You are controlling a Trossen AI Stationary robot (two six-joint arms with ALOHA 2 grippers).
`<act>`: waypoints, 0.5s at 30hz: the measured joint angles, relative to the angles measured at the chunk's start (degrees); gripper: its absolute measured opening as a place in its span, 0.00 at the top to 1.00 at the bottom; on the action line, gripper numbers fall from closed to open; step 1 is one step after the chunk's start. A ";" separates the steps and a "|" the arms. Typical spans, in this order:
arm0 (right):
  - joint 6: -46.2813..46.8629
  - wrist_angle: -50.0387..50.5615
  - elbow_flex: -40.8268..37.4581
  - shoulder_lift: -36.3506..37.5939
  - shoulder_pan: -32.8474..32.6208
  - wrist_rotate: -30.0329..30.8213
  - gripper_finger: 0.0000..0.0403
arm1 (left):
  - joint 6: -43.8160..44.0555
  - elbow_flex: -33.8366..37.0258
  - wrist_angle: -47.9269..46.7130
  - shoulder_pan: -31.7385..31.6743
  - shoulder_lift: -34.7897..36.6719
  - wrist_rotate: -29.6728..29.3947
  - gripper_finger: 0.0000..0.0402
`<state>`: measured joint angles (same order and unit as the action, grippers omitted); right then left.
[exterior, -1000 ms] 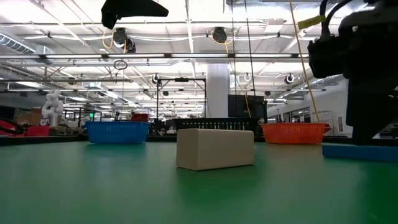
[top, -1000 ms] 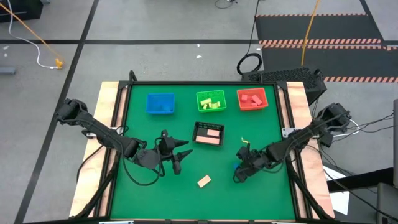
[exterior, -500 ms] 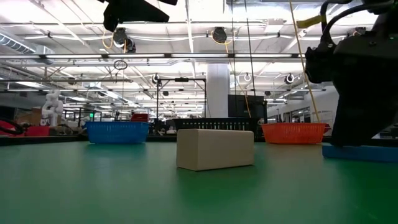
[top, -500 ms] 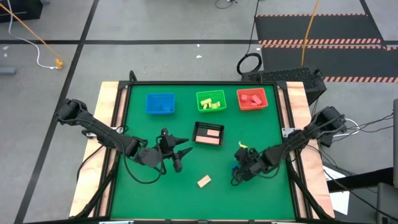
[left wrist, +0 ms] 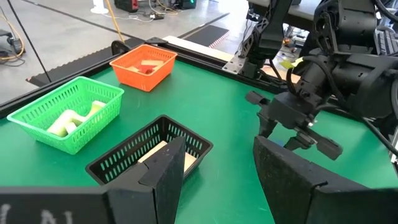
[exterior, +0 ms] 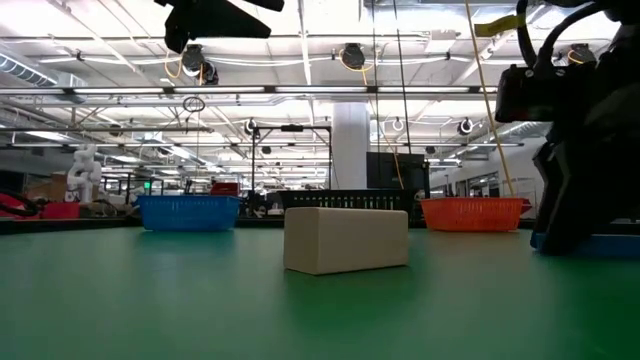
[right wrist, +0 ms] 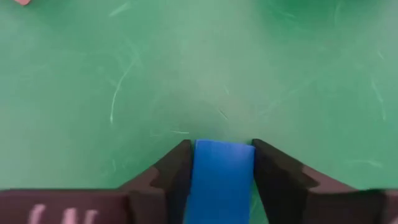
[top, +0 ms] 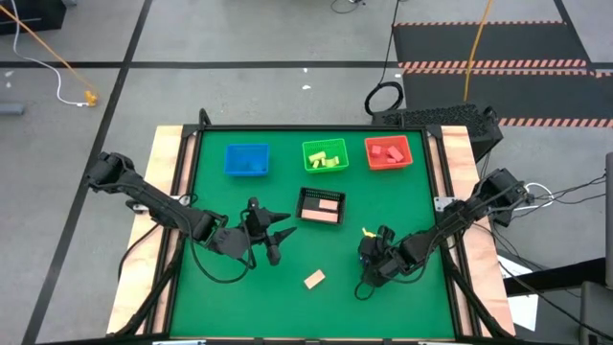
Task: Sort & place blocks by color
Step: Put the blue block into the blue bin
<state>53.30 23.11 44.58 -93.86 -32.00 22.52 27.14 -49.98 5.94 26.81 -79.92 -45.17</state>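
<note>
Down at the table's surface, the right gripper (right wrist: 221, 180) pinches a blue block (right wrist: 221, 177) between its two fingers, which press flat against the block's long sides, probably so it lifts squarely; the block lies on the green mat, off the black mesh tray's (top: 320, 205) right front corner. The left gripper (top: 276, 233) hangs just left of that tray with its fingers spread and nothing between them, apparently waiting. A tan block (top: 314, 279) lies loose in front of the mesh tray, untouched. Behind the mesh tray stand three baskets: the blue tray (top: 246, 159), whose contents I cannot make out; the green tray (top: 325, 155) with yellow-green pieces; the red tray (top: 388, 152) with red pieces. The mesh tray itself holds two tan pieces.
</note>
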 joint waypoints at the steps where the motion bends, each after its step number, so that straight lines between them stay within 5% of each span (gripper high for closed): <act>1: -0.66 -0.02 0.00 0.10 0.06 0.00 0.66 | 0.03 0.00 0.02 0.00 0.00 0.00 0.52; 15: -14.72 -8.88 -0.34 10.13 1.58 3.62 0.72 | 8.22 0.00 0.22 0.00 0.00 0.01 0.52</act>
<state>38.58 14.23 44.24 -83.73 -30.42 26.14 35.35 -49.98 6.16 26.81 -79.92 -45.16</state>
